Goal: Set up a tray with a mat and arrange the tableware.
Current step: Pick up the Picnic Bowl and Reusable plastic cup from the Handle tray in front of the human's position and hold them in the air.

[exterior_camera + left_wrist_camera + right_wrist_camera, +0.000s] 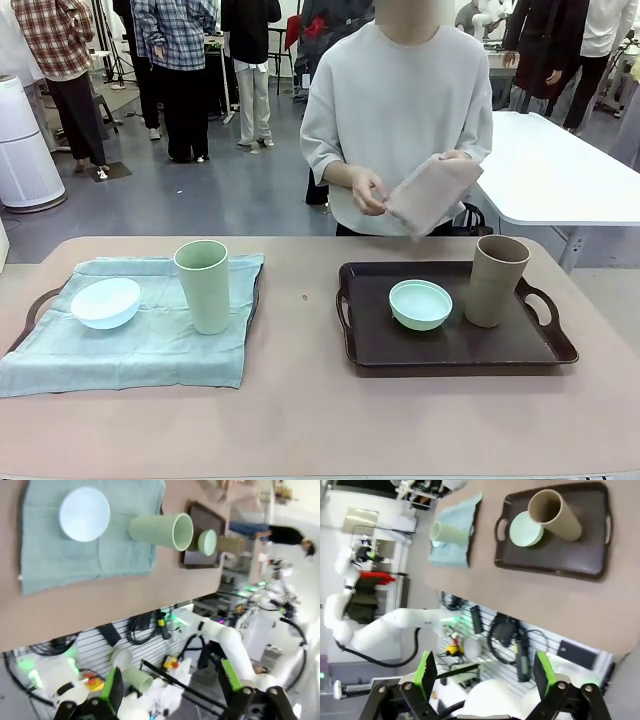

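Observation:
On the left, a tray (38, 303) lies under a pale teal mat (150, 345). On the mat stand a pale blue bowl (105, 302) and a sage green cup (204, 285). The dark brown tray (455, 348) on the right has no mat and carries a mint green bowl (420, 303) and a tan cup (495, 280). Across the table a person holds a folded beige mat (432, 195) in both hands. My left gripper (170, 685) hangs open off the table's near edge, far from the blue bowl (84, 514) and green cup (160, 530). My right gripper (484, 675) is likewise open, well back from the brown tray (560, 560).
A white table (570, 170) stands behind the person at the right, and a white cylinder (25, 150) at the far left. Several people stand farther back. Cables and gear hang below the table's near edge (145, 625).

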Controlling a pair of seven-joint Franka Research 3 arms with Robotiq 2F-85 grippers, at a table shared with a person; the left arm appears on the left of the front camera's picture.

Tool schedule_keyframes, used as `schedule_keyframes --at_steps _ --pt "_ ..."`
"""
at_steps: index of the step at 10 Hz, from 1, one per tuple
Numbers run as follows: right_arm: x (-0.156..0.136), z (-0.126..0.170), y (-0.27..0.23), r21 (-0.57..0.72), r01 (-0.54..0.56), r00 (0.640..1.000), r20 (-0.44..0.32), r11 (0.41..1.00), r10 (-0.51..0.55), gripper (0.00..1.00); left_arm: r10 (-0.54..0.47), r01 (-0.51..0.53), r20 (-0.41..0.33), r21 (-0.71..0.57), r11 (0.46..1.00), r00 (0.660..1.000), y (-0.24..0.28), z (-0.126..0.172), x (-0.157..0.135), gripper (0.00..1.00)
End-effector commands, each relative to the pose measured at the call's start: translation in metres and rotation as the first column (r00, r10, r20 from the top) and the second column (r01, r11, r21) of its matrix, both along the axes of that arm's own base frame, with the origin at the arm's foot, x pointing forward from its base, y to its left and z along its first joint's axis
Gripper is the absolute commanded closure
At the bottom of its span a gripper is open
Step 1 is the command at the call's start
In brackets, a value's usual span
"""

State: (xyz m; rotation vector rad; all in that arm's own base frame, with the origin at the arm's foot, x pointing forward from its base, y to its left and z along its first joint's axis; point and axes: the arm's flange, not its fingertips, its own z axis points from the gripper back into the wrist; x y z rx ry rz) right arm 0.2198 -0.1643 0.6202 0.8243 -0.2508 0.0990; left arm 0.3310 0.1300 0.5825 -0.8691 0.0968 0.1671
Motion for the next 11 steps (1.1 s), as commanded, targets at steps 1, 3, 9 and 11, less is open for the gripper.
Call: schedule_keyframes --at_steps 1,3,9,11 --pt "0.02 -0.013 -0.003 -0.154 -0.03 0.999 0.04 0.988 0.036 0.0 -0.049 0.049 -0.007 0.159 0.986 0.999 -0.049 -0.002 0.006 0.0" --pt "0.032 -0.021 0.006 -0.32 -0.125 0.984 0.083 0.939 0.159 0.0 -0.128 0.113 0.022 0.327 0.938 0.992 -0.12 0.007 0.006 0.0" --pt "0.045 -0.083 0.05 -0.368 -0.378 0.891 0.104 0.849 0.442 0.0 -0.274 0.25 -0.052 0.596 0.763 0.96 -0.286 -0.009 0.018 0.0" --pt "0.044 -0.093 0.061 -0.318 -0.415 0.877 0.108 0.852 0.468 0.0 -0.348 0.322 -0.081 0.615 0.72 0.934 -0.331 -0.009 0.027 0.0"
